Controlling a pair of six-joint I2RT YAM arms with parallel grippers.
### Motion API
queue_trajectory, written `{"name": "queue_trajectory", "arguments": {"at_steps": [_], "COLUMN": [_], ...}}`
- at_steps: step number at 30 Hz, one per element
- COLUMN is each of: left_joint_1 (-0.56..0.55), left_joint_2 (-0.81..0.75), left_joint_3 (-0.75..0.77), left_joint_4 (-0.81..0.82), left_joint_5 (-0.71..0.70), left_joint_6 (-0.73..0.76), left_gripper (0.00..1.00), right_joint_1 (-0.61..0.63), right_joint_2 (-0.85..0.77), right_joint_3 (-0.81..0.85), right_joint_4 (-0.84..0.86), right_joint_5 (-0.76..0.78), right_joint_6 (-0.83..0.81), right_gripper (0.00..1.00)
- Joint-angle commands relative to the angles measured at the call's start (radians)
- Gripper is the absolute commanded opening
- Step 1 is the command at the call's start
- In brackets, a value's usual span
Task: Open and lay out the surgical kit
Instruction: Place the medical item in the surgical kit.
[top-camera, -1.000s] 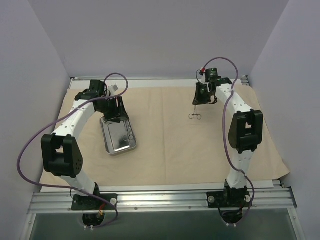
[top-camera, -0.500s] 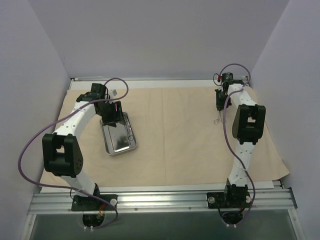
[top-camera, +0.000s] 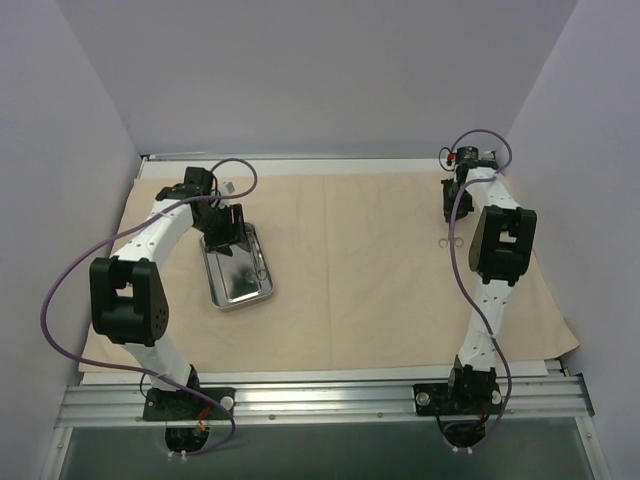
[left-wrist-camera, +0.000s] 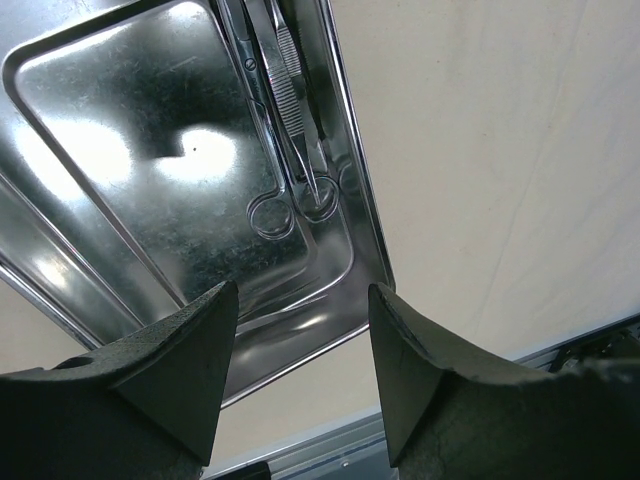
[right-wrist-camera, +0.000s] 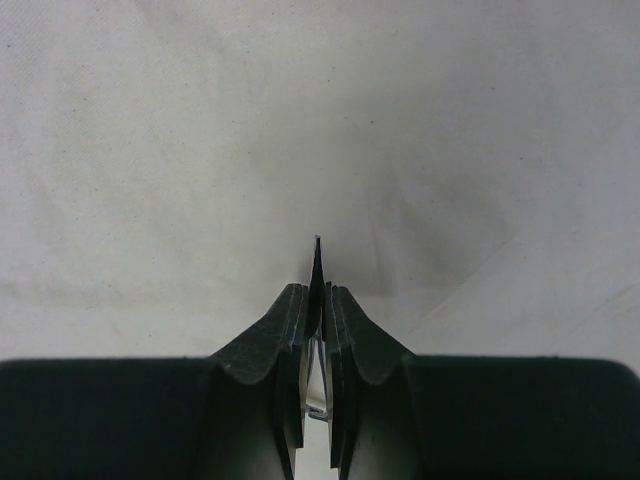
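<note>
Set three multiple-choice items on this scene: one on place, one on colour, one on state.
1. Where is the steel tray? A. On the cloth by the left arm. B. On the cloth by the right arm. C. On the rail.
2. The cloth's colour? A. Blue. B. Beige. C. Green.
3. The right pincer? A. Wide open. B. Shut on a thin metal instrument. C. Shut on the tray.
Key: 1 A, it lies beside the left arm; 2 B, plainly tan; 3 B, the wrist view shows metal pinched in it.
</note>
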Motion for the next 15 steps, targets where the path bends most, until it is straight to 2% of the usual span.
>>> {"name": "queue_trajectory", "arguments": {"at_steps": [1,11,15], "left_joint_1": [0.009,0.018,0.023], "left_joint_2": [0.01,0.029,0.032], "left_joint_3": [0.051,0.055,0.052], "left_joint_4": [-0.014,-0.016,-0.016], "left_joint_5": [0.005,0.013,0.015], "left_joint_6": [0.018,0.016,0.016], "left_gripper": [0.63,0.63,0.63], "right_joint_1": [0.006,-0.005,-0.034], "right_joint_2": [0.016,0.03,0.013], "right_joint_3": [0.051,0.075,0.095], "right_joint_4": [-0.029,-0.032,-0.029], "right_joint_5": [0.003,-0.029,-0.094], "right_joint_6": [-0.01,0.027,0.155], "right_gripper": [0.0,0.0,0.0]}}
